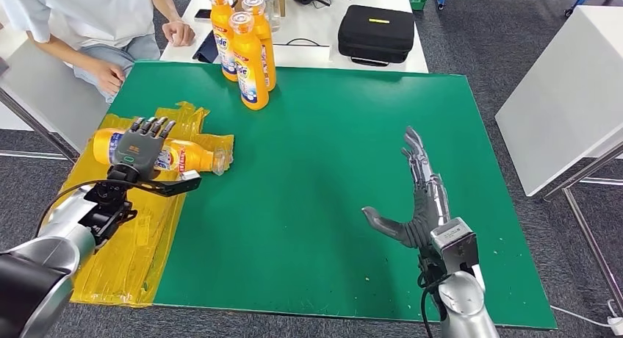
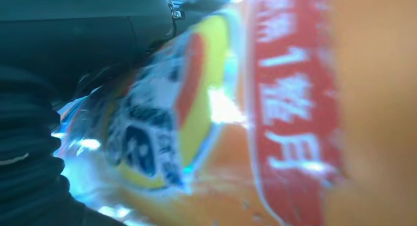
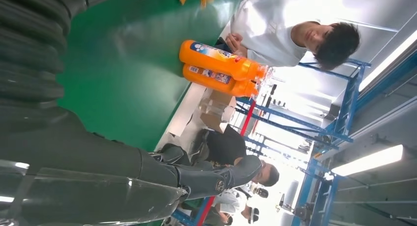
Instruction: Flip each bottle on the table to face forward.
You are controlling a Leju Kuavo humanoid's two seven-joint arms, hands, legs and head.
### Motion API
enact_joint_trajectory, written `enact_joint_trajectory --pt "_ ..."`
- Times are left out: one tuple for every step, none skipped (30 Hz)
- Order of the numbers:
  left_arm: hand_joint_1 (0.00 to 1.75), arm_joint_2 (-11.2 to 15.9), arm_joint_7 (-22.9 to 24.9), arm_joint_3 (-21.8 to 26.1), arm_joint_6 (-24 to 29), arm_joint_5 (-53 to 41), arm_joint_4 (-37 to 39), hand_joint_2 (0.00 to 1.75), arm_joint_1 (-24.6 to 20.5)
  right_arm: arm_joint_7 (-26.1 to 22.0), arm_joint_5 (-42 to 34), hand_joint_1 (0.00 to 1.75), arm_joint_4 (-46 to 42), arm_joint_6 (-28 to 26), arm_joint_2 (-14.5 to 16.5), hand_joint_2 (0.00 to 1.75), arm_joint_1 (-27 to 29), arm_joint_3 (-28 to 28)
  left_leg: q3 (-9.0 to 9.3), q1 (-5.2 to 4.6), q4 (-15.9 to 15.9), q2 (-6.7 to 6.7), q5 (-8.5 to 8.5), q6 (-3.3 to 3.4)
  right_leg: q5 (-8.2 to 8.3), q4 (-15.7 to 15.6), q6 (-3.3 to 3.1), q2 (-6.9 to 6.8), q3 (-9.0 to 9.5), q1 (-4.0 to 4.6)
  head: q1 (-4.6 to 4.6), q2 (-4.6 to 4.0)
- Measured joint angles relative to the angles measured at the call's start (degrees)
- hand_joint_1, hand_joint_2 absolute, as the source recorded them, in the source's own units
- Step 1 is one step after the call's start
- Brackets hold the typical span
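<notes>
One bottle (image 1: 161, 153) lies on the table's (image 1: 316, 169) left; three bottles (image 1: 246, 48) stand behind it.

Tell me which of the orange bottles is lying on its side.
The orange bottle on the yellow plastic sheet under the left hand. The three bottles at the mat's far edge all stand upright.

The green surface (image 1: 308, 169) offers a broad open passage across its middle, between the left robot hand (image 1: 141, 148) and the right robot hand (image 1: 415, 198). Three upright bottles (image 1: 246, 51) obstruct the far edge, left of centre. A lying bottle (image 1: 192, 156) on crumpled yellow wrap (image 1: 125, 242) obstructs the left side, with a seated person (image 1: 95, 29) beyond the far-left corner.
</notes>
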Motion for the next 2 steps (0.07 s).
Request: enact_joint_trajectory --pt "0.0 0.0 -0.2 0.1 0.3 -0.2 0.0 1.75 0.1 0.1 0.0 0.0 0.1 0.0 0.0 1.75 -0.1 0.0 0.0 0.0 0.0 0.0 0.0 0.0 0.0 0.0 0.0 0.0 0.0 0.0 -0.01 0.0" --pt "0.0 -0.1 -0.3 0.2 0.5 -0.3 0.0 1.75 0.2 0.1 -0.1 0.0 0.2 0.0 0.0 1.75 -0.2 0.0 0.0 0.0 0.0 0.0 0.0 0.0 0.0 0.0 0.0 0.0 0.0 0.0 -0.01 0.0"
